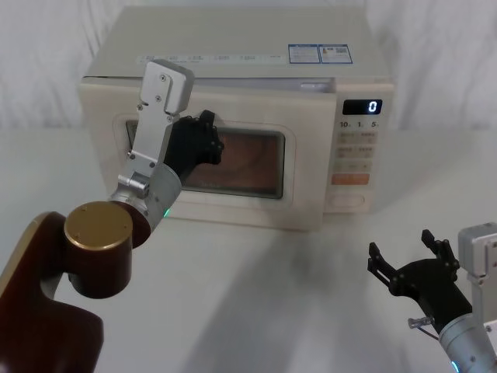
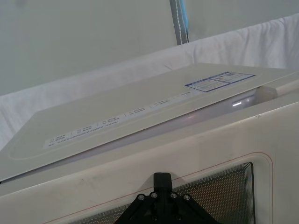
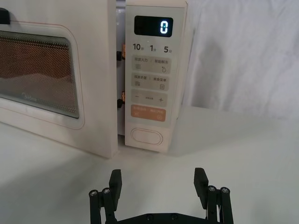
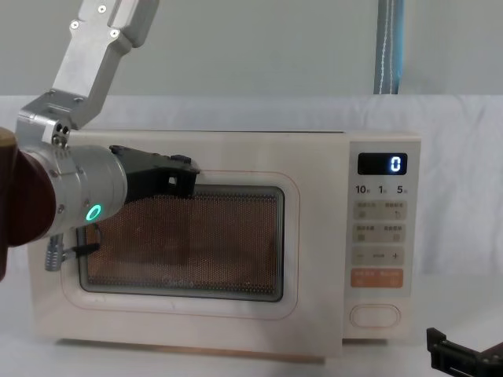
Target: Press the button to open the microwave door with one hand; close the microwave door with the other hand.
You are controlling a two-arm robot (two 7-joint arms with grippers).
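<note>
The left hand (image 1: 203, 140) reaches from the lower left of the head view, its arm bent upward, black tip against the microwave door (image 1: 248, 186) at the upper left of the dark window; whether it is clenched or released I cannot tell. The right hand (image 1: 410, 260) hovers low at the lower right above the bench (image 1: 256, 295), fingers (image 3: 201, 179) spread, grasping nothing. One microwave (image 1: 233, 85) stands centre frame with one door, slightly ajar at the panel edge. One button (image 3: 146, 136) sits at the panel's bottom, beyond the right hand, apart from it
</note>
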